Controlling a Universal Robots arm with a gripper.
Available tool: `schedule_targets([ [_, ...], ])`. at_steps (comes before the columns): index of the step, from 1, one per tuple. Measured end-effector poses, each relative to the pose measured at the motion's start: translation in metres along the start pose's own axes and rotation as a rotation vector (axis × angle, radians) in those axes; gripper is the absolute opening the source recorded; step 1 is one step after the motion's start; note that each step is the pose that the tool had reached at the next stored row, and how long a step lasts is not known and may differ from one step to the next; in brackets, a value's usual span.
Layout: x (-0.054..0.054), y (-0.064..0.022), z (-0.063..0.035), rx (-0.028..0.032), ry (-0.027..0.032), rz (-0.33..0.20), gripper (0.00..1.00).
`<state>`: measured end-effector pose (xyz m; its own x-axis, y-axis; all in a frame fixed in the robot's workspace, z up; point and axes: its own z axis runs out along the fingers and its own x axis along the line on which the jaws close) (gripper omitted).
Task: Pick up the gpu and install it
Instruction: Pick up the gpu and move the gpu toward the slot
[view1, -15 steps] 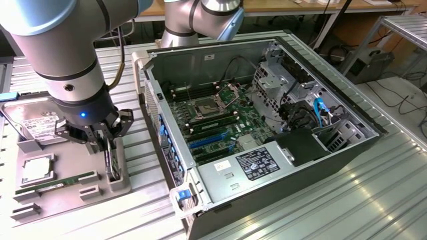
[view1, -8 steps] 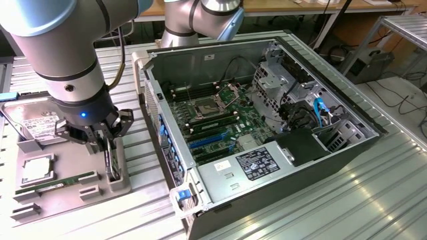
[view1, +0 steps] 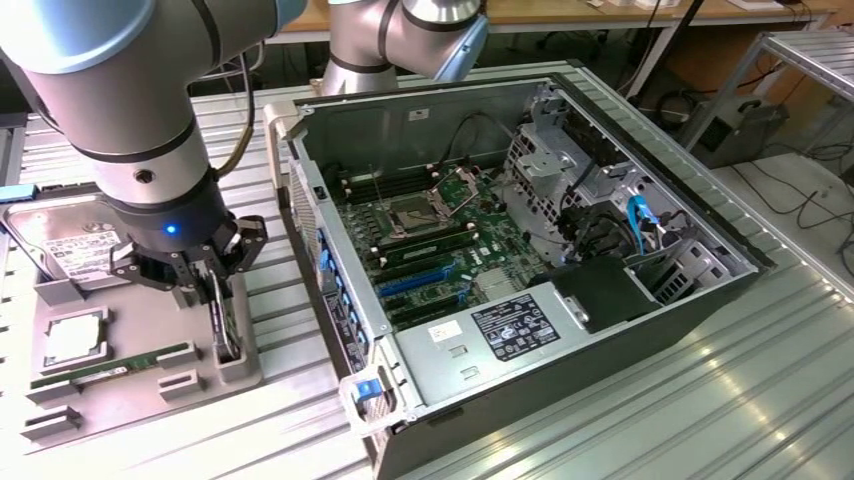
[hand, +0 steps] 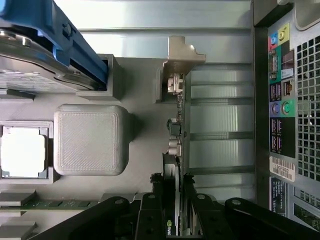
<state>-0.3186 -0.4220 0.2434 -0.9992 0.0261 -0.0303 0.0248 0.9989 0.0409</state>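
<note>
gpu (hand: 177, 120) edge-up, green logo (hand: 170, 229), gripper (hand: 173, 180) pinching it.

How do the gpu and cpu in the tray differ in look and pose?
The gpu is a dark, long card standing on edge; the cpu is a silver square lying flat. The gripper is down at the gpu, while the cpu lies apart from it. Both sit in the grey tray.
</note>
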Motion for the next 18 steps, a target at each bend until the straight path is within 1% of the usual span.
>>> schedule_targets([
  [2,0.0,0.0,0.0,0.0,0.0001,0.0,0.26],
  [4,0.0,0.0001,-0.0014,-0.0024,-0.0007,-0.001,0.26],
  [12,-0.001,0.0007,-0.0166,-0.0052,0.0001,-0.005,0.26],
  [15,-0.001,0.001,-0.0245,-0.0068,0.0003,-0.005,0.26],
  [18,-0.002,0.0014,-0.0354,-0.0094,0.0005,-0.005,0.26],
])
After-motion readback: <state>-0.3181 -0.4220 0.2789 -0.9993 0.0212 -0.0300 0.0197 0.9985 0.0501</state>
